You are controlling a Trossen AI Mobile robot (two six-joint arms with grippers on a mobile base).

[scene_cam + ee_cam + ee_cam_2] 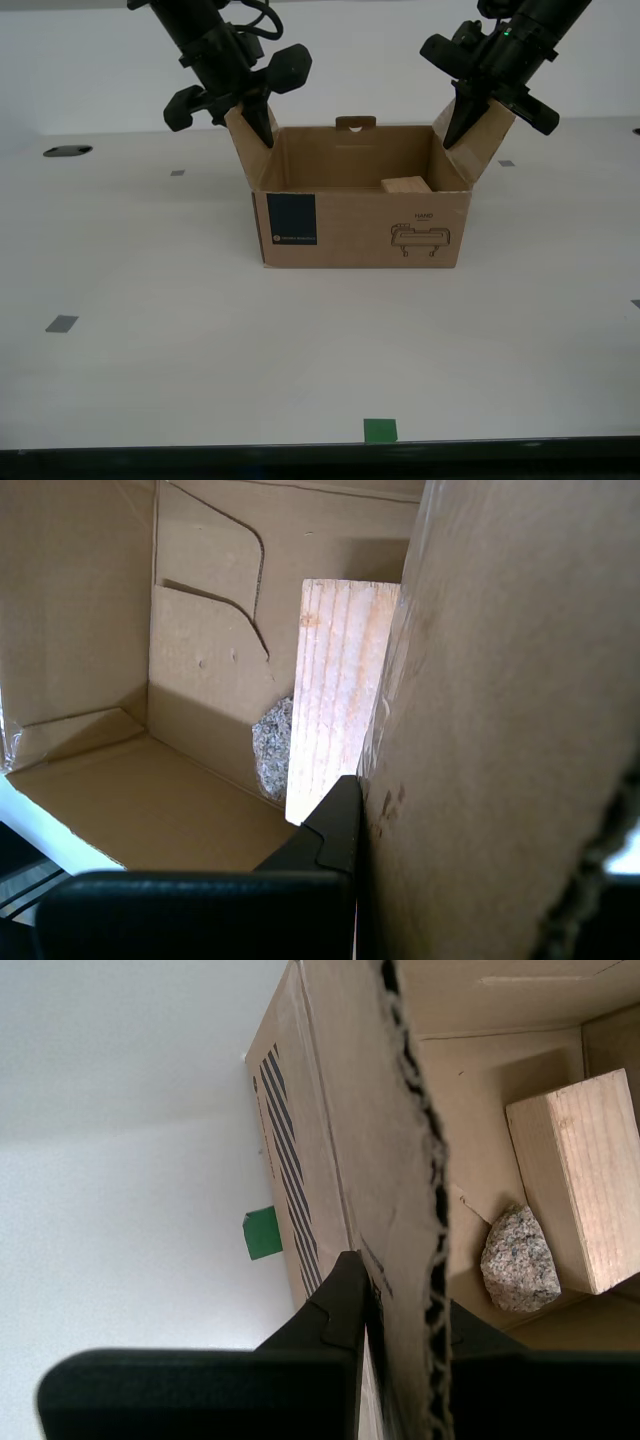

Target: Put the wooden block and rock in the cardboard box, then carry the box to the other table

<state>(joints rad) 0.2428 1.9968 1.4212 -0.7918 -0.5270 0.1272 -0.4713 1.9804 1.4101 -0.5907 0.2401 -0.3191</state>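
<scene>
cardboard box (360, 235) flaps pinched | my first gripper (372, 825) | my second gripper (400, 1300)

Smooth off-white table (150, 350) under soft, even light, no hard shadows anywhere. A few small grey tape squares (61, 323) are scattered on it, plus one green square (379, 430) by the near edge. There's a dark oval hole (67, 151) (cable port, maybe) toward the exterior view's left. Behind it all, a plain pale wall (380, 60).
</scene>
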